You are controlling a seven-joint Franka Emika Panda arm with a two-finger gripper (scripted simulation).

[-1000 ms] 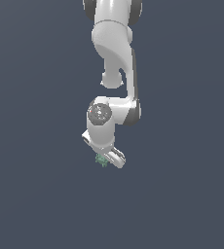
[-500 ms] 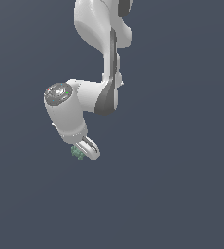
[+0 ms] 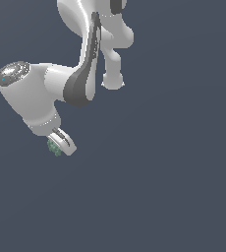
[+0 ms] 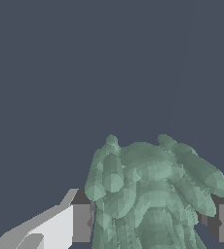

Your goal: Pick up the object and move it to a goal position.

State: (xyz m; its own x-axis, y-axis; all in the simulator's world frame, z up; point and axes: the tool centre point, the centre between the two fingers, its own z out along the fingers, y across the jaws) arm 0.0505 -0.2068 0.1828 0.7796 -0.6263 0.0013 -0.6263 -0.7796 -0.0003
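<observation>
The object (image 3: 53, 146) is a tiny mottled pale-green bumpy lump. In the exterior view it sits between the fingers of my white gripper (image 3: 59, 145), at the exterior view's left, below the arm's big wrist joint. In the wrist view the object (image 4: 148, 194) fills the space between the two fingers (image 4: 80, 221), which press on it from both sides. The gripper is shut on the object and holds it in the air.
A plain dark grey-blue background surrounds the arm (image 3: 80, 83) in both views. No other objects, containers or edges show. No goal marker shows.
The arm has swung toward the exterior view's left and nearer the camera, carrying the green object with it. The gripper stays shut on it.
</observation>
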